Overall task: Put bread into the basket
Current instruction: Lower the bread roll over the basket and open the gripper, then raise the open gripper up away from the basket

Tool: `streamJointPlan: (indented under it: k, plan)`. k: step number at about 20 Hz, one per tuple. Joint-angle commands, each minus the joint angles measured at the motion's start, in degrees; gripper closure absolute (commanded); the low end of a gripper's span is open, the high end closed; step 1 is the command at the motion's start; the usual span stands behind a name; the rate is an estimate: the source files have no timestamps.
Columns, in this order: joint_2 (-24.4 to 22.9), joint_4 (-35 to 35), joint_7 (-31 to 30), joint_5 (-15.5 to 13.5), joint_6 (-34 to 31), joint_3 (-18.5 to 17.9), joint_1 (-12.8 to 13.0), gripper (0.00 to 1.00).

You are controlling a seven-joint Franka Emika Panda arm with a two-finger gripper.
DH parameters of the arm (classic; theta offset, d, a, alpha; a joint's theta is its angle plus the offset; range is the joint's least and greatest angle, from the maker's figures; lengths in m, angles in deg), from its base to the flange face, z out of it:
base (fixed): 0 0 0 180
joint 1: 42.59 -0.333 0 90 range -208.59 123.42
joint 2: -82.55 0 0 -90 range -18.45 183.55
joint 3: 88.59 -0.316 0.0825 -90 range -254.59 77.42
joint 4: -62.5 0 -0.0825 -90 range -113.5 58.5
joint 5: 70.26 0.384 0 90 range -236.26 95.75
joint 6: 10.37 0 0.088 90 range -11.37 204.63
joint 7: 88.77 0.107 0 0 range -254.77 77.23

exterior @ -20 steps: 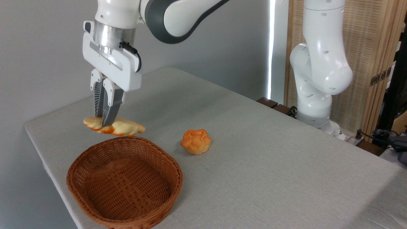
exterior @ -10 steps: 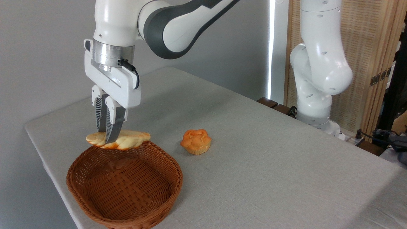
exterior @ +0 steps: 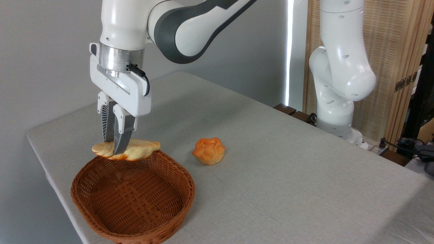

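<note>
your end effector (exterior: 114,149) is starting to open on the bread (exterior: 127,150), barely moved in the last half second. it now hangs over the basket (exterior: 135,198) back rim, so release looks close.

No readable text, labels, brand marks, numbers or signs appear anywhere in this view (neither on the robot arm nor on other surfaces).

Grey cloth-covered table (exterior: 271,152): wicker basket (exterior: 133,198) near front-left edge, orange bun (exterior: 209,150) beside.
</note>
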Motion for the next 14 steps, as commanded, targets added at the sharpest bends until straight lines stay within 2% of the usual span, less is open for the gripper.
streamJointPlan:
  k: [1,10,14]
  plan:
    - [0.1,0.4,0.5,0.5,1.0,-1.0,0.7,0.00]
    - [-0.1,0.4,0.2,0.5,0.8,-0.9,0.7,0.00]
    - [-0.7,1.0,-1.4,0.8,-3.1,-0.9,0.8,0.00]
